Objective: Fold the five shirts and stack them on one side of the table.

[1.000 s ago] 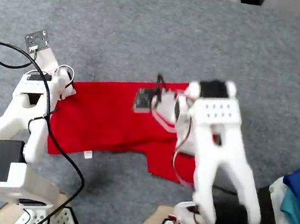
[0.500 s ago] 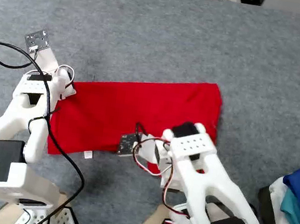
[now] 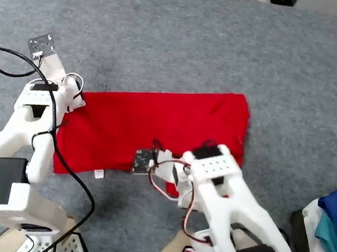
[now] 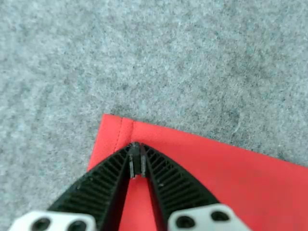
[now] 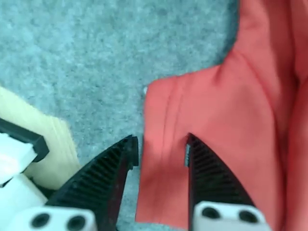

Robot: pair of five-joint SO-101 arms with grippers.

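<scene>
Grey felt table (image 3: 167,39) carries red shirt (image 3: 150,123), spread flat near centre, one sleeve pointing toward arm bases. Well apart at far right, folded shirts (image 3: 335,229) piled, blue over teal and white. Over sleeve hem, right gripper (image 5: 161,139) hangs with jaws spread apart. At shirt's corner on left arm's side, left gripper (image 4: 136,161) shut tight over cloth.

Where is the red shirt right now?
In the high view the red shirt lies midway across the grey table, one corner under the shut left tool.
</scene>
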